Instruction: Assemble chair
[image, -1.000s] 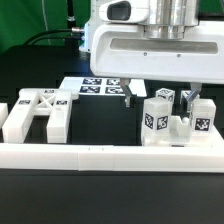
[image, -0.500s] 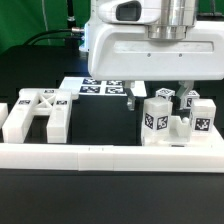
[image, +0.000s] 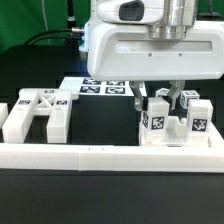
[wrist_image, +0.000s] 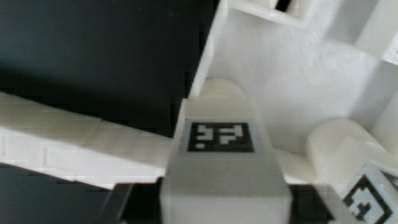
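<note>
Just behind the border rail (image: 100, 155) at the counter's (image: 105, 125) front edge, toward the exterior view's right, stand blocky chair parts (image: 155, 122). Among them the tool (image: 164, 102) straddles a tagged block (image: 163, 93); whether the jaws pinch it I cannot tell. The block seems upright, long axis vertical, tags on its upright sides. The step in hand looks like grasping; next the jaws open, leaving the block in place. Farther back lies the marker board (image: 95, 87).

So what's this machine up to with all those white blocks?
A robot arm is putting a chair together from loose white plastic parts. Its pincer hangs over a cluster of blocky parts on the exterior view's right, straddling a small tagged block; whether it grips yet is unclear. A larger H-shaped part lies untouched on that view's left, behind the long white rail.
</note>
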